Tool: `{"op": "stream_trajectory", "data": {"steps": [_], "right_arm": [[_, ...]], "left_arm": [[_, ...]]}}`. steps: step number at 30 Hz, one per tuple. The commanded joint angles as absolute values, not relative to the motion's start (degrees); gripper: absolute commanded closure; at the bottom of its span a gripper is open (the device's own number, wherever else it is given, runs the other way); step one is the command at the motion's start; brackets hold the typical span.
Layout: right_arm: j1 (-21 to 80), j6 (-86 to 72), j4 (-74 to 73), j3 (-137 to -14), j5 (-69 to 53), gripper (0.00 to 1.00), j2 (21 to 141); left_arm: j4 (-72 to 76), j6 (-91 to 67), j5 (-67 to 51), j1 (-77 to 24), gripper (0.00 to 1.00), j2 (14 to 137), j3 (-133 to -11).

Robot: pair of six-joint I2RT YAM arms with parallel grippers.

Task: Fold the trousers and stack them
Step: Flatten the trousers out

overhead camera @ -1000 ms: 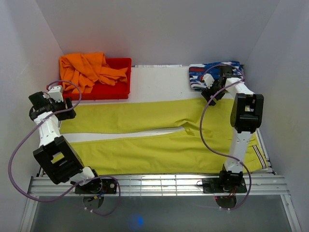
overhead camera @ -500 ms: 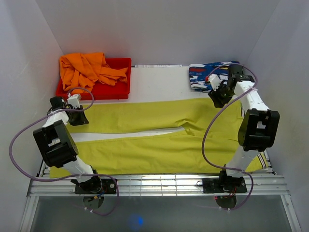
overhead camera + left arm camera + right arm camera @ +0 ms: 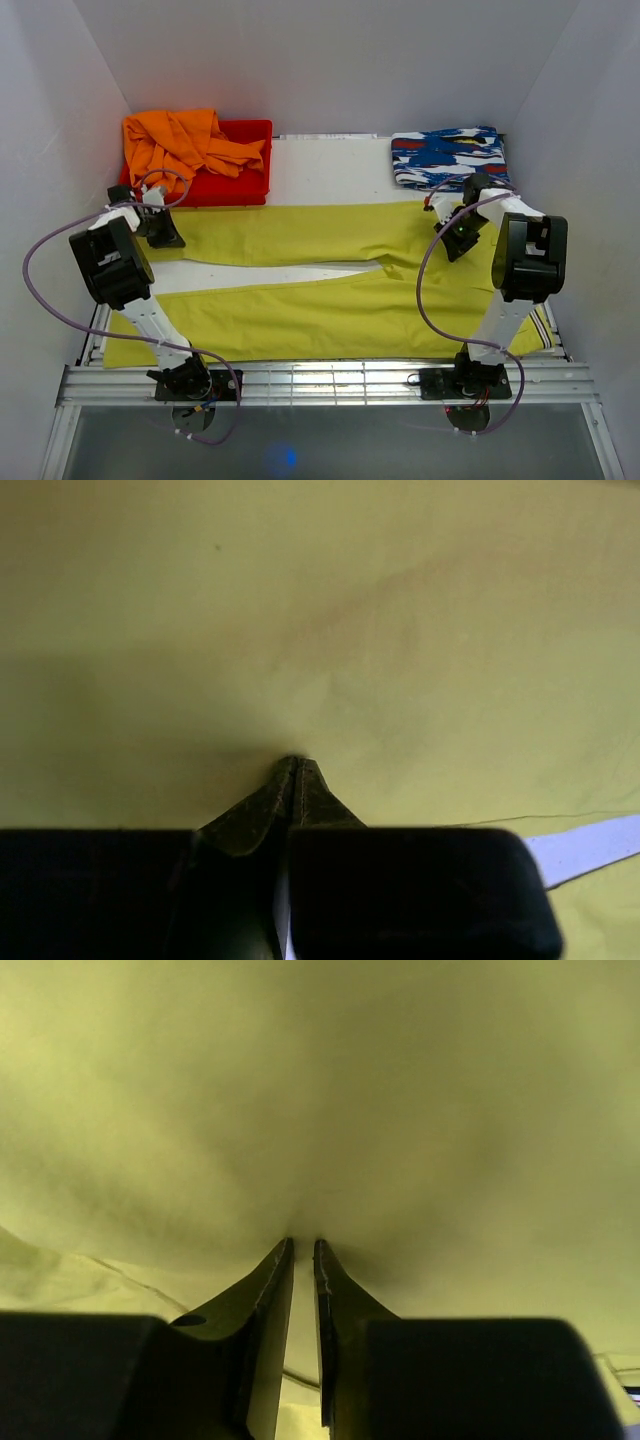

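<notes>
Both arms reach onto the trousers point(image 3: 320, 310), lying lengthwise left to right across the tabletop point(image 3: 330, 170), left gripper point(image 3: 160, 228) at the hem, right gripper point(image 3: 452, 238) near the waist; left wrist shows fingers point(image 3: 250, 825) pinching cloth tight; right wrist, fingers point(image 3: 262, 1290) nearly together on cloth.

No readable text, no label or brand on the trousers point(image 3: 320, 315), none on the orange garment point(image 3: 175, 140), the red bin point(image 3: 245, 187) or the patterned cloth point(image 3: 450, 155), no numbers or signs
</notes>
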State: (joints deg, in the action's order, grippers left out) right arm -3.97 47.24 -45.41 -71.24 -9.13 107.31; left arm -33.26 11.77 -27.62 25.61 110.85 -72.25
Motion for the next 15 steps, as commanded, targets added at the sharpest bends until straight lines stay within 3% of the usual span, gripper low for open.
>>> {"op": "stream_trajectory", "data": {"steps": [1,2,5,8,15], "right_arm": [[-5.3,46.2,-40.2,-74.9,-6.9,0.79,110.7],[-5.3,46.5,-41.4,-75.8,-8.9,0.75,108.9],[-5.3,48.1,-47.1,-80.1,-15.3,0.70,104.1],[-5.3,51.7,-51.6,-81.4,-19.9,0.66,98.2],[-5.3,60.3,-59.4,-70.8,-16.6,0.67,92.0]], "left_arm": [[-37.7,14.0,-26.3,25.3,0.84,109.3,-76.1],[-38.8,16.4,-26.7,25.4,0.62,107.5,-76.5],[-43.0,19.9,-27.1,25.3,0.41,98.1,-76.5],[-47.4,23.6,-26.2,25.3,0.02,88.9,-75.9],[-59.2,38.7,-21.3,25.9,0.05,75.9,-63.4]]}}
